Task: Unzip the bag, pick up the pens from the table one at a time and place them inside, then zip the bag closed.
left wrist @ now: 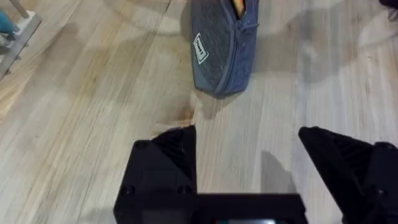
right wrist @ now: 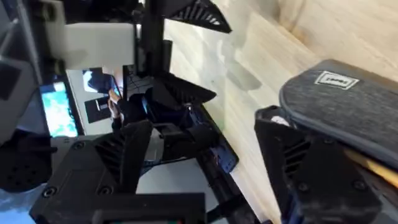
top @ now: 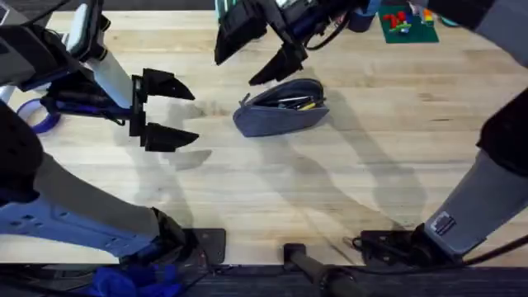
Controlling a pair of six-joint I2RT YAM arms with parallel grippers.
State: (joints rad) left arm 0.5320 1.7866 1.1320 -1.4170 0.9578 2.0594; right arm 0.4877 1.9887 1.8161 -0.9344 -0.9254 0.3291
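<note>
The bag is lying unzipped mid-surface with pens poking out of the opening. The right gripper is hovering just behind it, fingers spread wide — the left gripper is hanging off to the side, fingers open too.

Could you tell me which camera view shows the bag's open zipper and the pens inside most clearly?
The overhead view: the whole bag lies there, unzipped, pens visible inside. The left wrist view shows one end with a yellow tip; the right wrist view shows a labelled side close up.
</note>
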